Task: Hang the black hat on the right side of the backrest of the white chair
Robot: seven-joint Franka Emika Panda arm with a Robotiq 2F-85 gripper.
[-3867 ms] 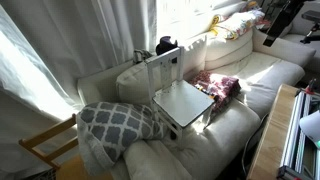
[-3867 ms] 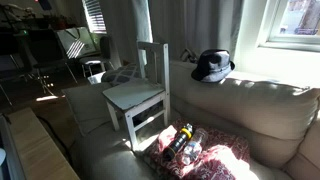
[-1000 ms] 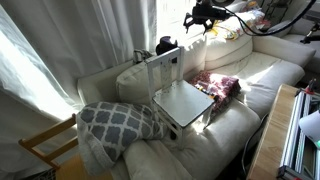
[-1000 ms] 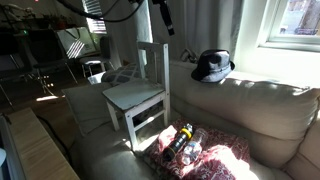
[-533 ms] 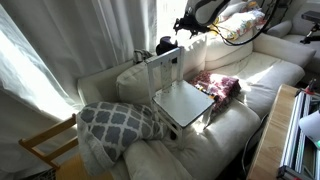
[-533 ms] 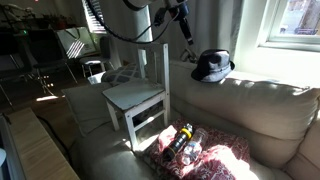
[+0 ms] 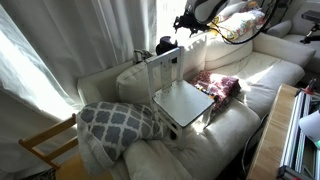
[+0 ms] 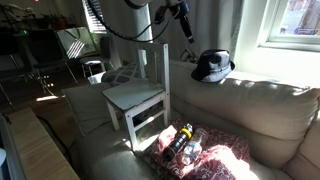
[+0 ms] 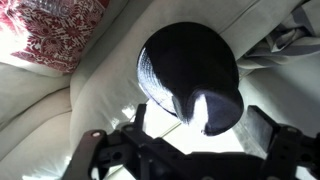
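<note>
Lower left in an exterior view: yellowish bare-wood chair frame [image 7: 45, 148], and just right of it a grey-and-white lattice-patterned cushion [image 7: 115, 122] on the cream sofa [image 7: 260, 75].

Right of the cushion, standing on the sofa seat: small white-painted chair [image 7: 183, 102], slatted backrest [image 7: 163, 70] on its far side, toward the sofa back.

Resting on top of the sofa back, just behind that backrest and not on the chair: soft black brimmed hat [image 7: 165, 45].

Right of the chair seat: red-and-white patterned cloth [image 7: 217, 85].

Higher up, right of the hat and clear of it: black Robotiq gripper [image 7: 189, 24].

In an exterior view from the near side: hat [image 8: 212, 66] well right of the backrest [image 8: 152, 62], gripper [image 8: 186, 27] hovering above the gap between them.

Wrist view: hat [image 9: 190, 75] in the centre on pale sofa fabric, 2 fingers [image 9: 95, 145] spread wide at the bottom edge, grasping nothing.
</note>
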